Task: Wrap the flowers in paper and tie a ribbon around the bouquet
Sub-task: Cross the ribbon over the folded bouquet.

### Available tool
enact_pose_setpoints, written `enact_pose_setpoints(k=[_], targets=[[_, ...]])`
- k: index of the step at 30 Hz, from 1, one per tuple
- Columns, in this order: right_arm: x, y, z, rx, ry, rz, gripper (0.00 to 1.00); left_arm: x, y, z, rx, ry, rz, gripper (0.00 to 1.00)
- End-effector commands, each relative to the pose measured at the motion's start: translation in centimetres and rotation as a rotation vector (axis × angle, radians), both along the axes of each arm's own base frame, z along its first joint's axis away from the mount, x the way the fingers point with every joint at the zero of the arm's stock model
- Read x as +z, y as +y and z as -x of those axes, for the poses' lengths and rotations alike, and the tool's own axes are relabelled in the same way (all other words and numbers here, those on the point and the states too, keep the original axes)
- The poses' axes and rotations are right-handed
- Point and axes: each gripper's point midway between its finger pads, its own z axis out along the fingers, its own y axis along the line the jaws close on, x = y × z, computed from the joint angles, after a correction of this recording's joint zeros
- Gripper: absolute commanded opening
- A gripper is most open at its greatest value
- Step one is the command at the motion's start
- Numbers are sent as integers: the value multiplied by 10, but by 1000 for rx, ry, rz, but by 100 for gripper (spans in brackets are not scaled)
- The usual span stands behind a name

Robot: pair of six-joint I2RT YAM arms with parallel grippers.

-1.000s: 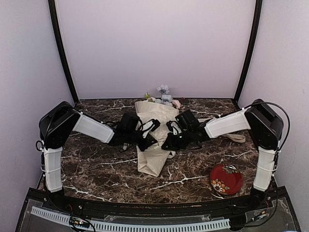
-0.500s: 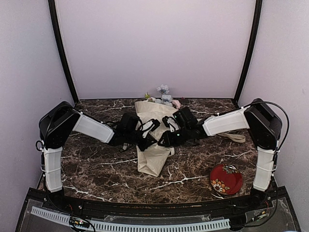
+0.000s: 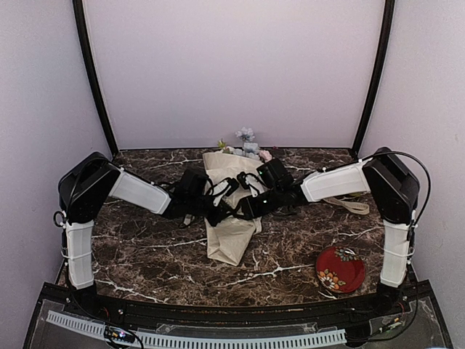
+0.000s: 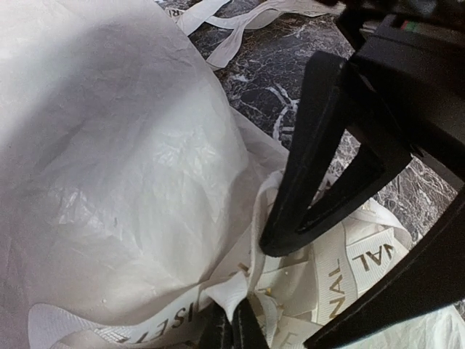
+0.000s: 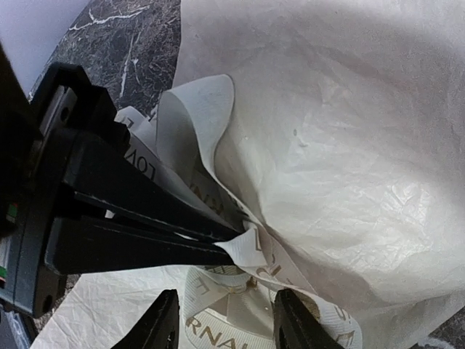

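Now our left gripper (image 4: pixel 234 329) pinches the flat cream-white lettered ribbon (image 5: pixel 190 120) at the loose knot on the cream paper-cone bouquet (image 3: pixel 232 233), which lies on the dark marble table (image 3: pixel 138 254). Our right gripper (image 5: pixel 225 327) stands parted, gripping nothing. Uneven pull may undo the loops.

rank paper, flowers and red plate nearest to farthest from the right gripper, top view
1. paper, under the right gripper
2. flowers, at the back edge
3. red plate, near right corner
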Motion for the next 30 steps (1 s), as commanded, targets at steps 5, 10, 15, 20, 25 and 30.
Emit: enact_pose_setpoints(k=[5,10,15,20,25,30], targets=[[-16,-9,16,82,-50,66,43,5,4,-7,24,3,5,0],[-26,-12,23,134,-92,169,42,5,4,-7,22,7,6,0],[-27,-11,21,150,-158,230,43,5,4,-6,22,12,13,0],[-9,7,19,180,-245,175,42,6,2,-6,18,14,19,0],[-18,5,6,154,-257,246,21,4,4,-7,22,22,14,0],[-11,8,16,186,-226,214,0,2,6,-6,25,30,12,0]])
